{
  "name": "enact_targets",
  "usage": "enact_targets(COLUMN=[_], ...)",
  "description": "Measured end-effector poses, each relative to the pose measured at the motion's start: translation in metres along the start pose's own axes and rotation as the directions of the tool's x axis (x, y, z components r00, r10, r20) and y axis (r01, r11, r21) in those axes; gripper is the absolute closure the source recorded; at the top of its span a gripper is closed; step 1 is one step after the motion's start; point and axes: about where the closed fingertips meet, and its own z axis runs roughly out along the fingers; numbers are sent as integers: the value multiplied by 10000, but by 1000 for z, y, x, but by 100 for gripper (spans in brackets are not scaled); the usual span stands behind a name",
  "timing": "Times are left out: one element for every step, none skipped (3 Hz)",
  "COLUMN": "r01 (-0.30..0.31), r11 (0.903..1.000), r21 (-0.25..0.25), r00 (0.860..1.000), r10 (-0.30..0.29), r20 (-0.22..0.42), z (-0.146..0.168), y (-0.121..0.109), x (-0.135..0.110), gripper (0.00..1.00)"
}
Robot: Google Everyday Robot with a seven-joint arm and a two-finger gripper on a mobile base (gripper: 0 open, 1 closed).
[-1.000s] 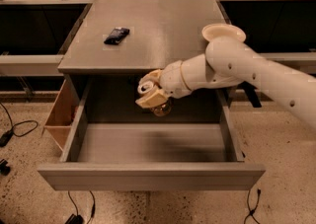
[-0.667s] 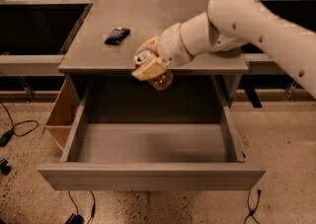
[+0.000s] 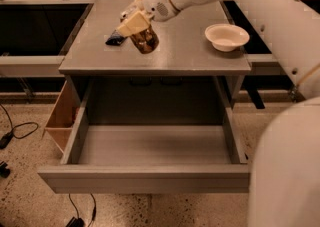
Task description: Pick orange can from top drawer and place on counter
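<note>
My gripper (image 3: 136, 27) is shut on the orange can (image 3: 144, 39), a small brownish-orange can held tilted above the left-middle of the grey counter (image 3: 180, 53). The can hangs well above the surface, next to the flat black packet (image 3: 115, 38). The white arm reaches in from the upper right. The top drawer (image 3: 150, 146) stands pulled wide open below the counter, with nothing showing inside it.
A white bowl (image 3: 227, 36) sits on the counter's right side. A light wooden side panel (image 3: 62, 118) hangs at the drawer's left. Cables lie on the speckled floor at left. The robot's white body (image 3: 287, 171) fills the lower right corner.
The gripper has lifted the can out of the drawer and carried it up and back over the counter. The arm swung away, and the bowl now shows.
</note>
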Motion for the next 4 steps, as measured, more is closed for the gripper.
enact_targets(r01=[-303, -14, -21, -55], r11=[9988, 9965, 9967, 9937], r21=[377, 839, 810, 1124], r00=[9985, 9964, 9965, 9966], r10=[285, -57, -47, -38], r20=[475, 847, 834, 820], z=[13, -6, -5, 1], y=[-45, -59, -58, -71], x=[-23, -46, -46, -43], gripper=[100, 100, 100, 100])
